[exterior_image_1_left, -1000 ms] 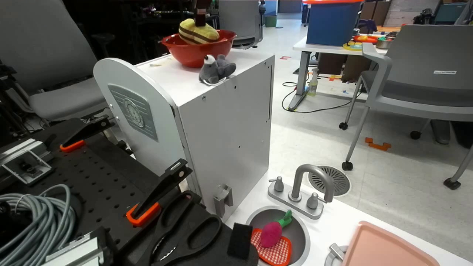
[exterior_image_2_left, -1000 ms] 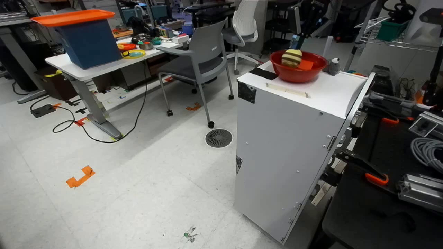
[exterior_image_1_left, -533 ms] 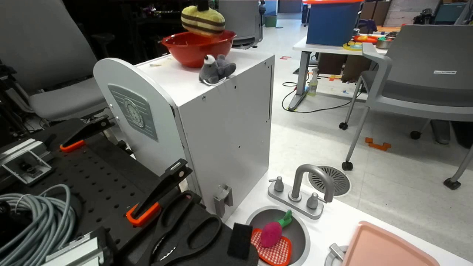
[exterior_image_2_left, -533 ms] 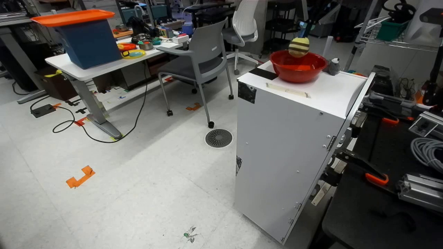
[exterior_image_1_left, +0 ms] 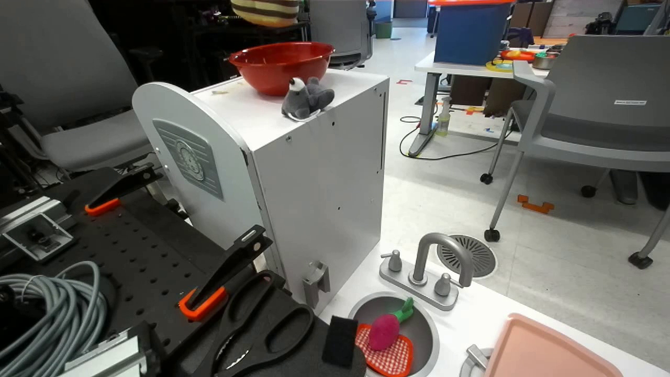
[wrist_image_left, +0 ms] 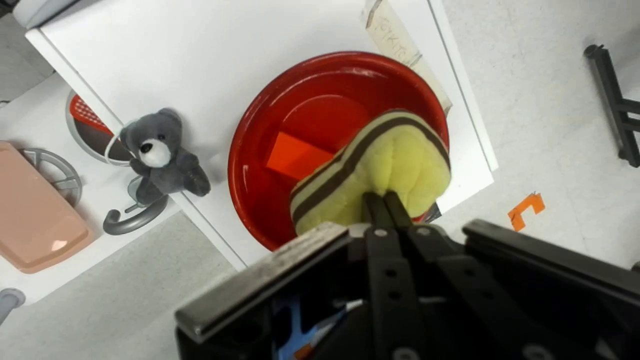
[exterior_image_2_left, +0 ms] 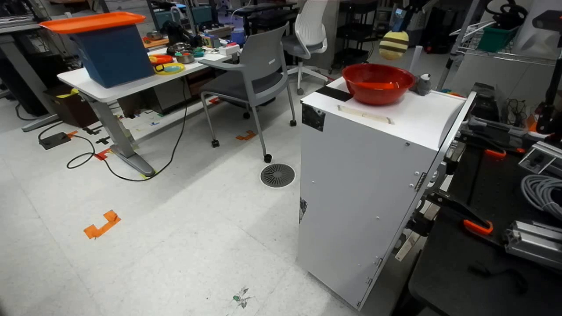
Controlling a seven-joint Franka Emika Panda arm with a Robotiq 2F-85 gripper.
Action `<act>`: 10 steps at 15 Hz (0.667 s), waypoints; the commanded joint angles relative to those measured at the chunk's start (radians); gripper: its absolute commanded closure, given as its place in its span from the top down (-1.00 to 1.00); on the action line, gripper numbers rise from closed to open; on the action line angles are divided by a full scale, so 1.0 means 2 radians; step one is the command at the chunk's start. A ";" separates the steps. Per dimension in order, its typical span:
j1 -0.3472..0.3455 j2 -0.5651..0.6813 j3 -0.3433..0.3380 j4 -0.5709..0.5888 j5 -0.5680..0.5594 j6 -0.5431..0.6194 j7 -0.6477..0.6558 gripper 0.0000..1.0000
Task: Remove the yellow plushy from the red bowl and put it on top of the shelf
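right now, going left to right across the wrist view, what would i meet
Peach-pink plastic tray, small grey plush bear, wide glossy red bowl, orange bracket-shaped tape mark, long dark frame piece

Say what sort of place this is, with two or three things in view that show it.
Probably a robotics lab: a robot gripper pinches a yellow plushy, coiled grey cable lies on a black perforated board, and there's what looks like a play-kitchen sink.

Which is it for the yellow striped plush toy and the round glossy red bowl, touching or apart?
Apart. An exterior view shows a dark gap between the yellow plush toy and the red bowl beneath it.
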 commanded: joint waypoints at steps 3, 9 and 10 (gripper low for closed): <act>0.007 -0.054 0.001 -0.051 -0.022 -0.029 -0.067 -0.99; 0.005 -0.081 -0.003 -0.086 -0.042 -0.033 -0.107 -0.99; 0.005 -0.082 -0.004 -0.088 -0.045 -0.041 -0.117 -0.99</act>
